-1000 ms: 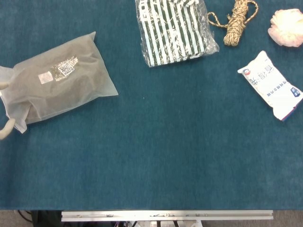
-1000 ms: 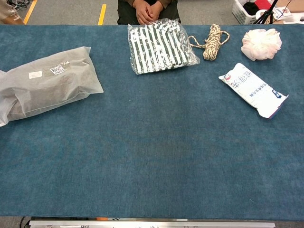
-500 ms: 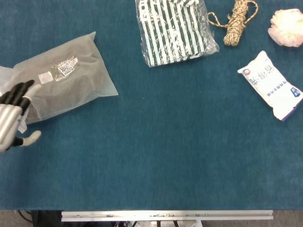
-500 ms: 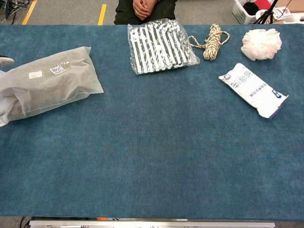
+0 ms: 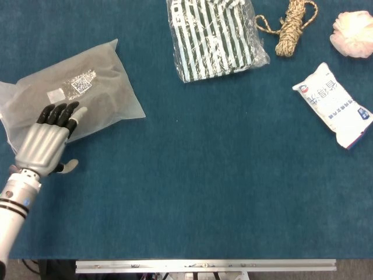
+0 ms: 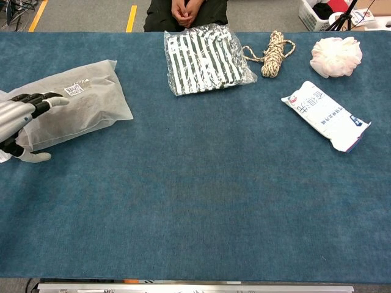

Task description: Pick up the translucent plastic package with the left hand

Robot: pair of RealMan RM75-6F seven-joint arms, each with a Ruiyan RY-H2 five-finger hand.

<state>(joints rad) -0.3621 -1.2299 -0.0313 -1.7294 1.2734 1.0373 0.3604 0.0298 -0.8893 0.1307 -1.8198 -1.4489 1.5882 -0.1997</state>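
The translucent plastic package [image 5: 87, 96] [image 6: 82, 104] lies flat at the table's left side, frosted white with dark contents and a printed label. My left hand [image 5: 46, 140] [image 6: 21, 116] hovers over its near left end, fingers spread and extended over the bag, thumb out to the side above the cloth. It holds nothing. Whether the fingertips touch the bag cannot be told. My right hand appears in neither view.
A striped bag [image 5: 213, 38] lies at the back centre, a coiled rope [image 5: 294, 26] and a pink-white puff [image 5: 352, 34] at the back right. A white printed pack [image 5: 333, 105] sits at the right. A seated person [image 6: 186, 11] is behind the table.
My left hand has come in from the left edge, moving rightward over the package's near end. The package has not shifted.
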